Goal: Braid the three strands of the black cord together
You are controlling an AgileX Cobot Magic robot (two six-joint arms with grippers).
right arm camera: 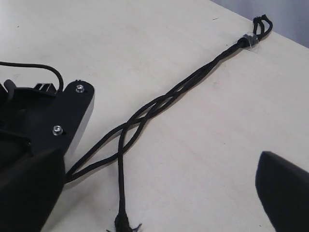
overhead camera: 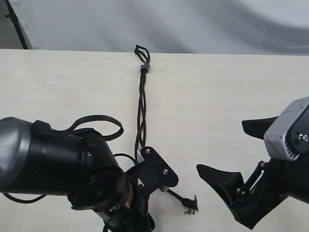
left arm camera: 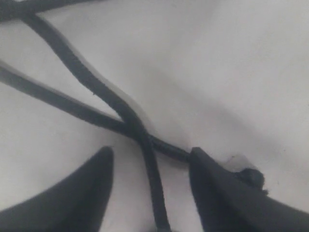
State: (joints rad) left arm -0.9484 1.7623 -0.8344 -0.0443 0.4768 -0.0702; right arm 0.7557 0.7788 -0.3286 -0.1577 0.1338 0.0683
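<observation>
The black cord [overhead camera: 141, 104] lies along the table from its short loops [overhead camera: 141, 50] and grey band [overhead camera: 145, 67] at the far edge toward me. Its three strands [right arm camera: 159, 101] are loosely crossed over most of their length. One strand ends in a frayed tip [overhead camera: 191, 205] lying free on the table. My left gripper [overhead camera: 153, 169] sits low over the near ends. In the left wrist view my left gripper [left arm camera: 151, 151] is open, and a strand [left arm camera: 153, 188] runs between its fingers without being pinched. My right gripper [overhead camera: 221, 146] hovers open to the right, holding nothing.
The pale wooden table [overhead camera: 231, 92] ends at a far edge against a grey cloth backdrop [overhead camera: 193, 24]. A thick smooth robot cable [overhead camera: 99, 126] loops over the left arm.
</observation>
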